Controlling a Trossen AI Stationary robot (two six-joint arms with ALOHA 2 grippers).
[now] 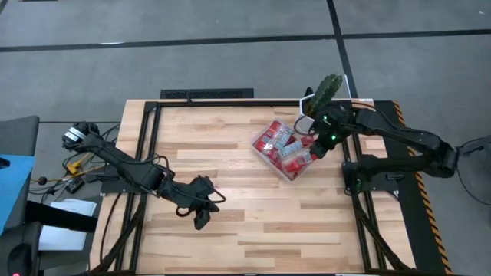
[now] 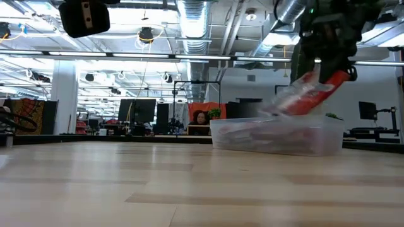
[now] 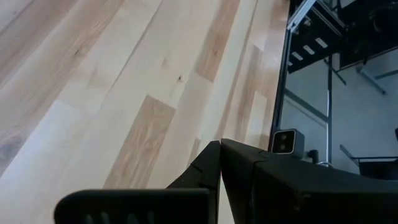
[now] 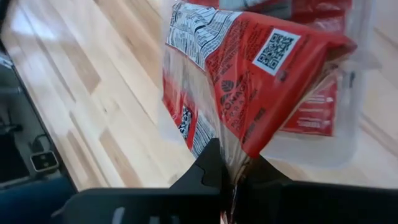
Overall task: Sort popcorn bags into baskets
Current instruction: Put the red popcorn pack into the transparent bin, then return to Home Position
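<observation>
A clear shallow tray (image 1: 291, 172) sits on the far right part of the table and holds several red and white popcorn bags (image 1: 278, 141). My right gripper (image 1: 317, 151) hangs over the tray's right side, shut on one more red bag (image 2: 302, 96), which also fills the right wrist view (image 4: 249, 81). In the low view this bag slants down over the tray (image 2: 278, 140). My left gripper (image 1: 201, 208) waits shut over bare wood near the table's middle left, with its fingertips together (image 3: 221, 167). My right gripper pinches the red bag between its two fingers at an edge seam (image 4: 235, 163). The fingers come from above, pointing down. The bag is lifted and tilted, sloping away from the fingers, with its low end (image 2: 278, 107) just above the tray's rim.
A white pot with a green cactus (image 1: 325, 93) stands just beyond the tray at the table's far right corner. Black frame rails (image 1: 148, 130) run along the table's sides. Wide bare wood (image 1: 253, 222) lies between the two arms.
</observation>
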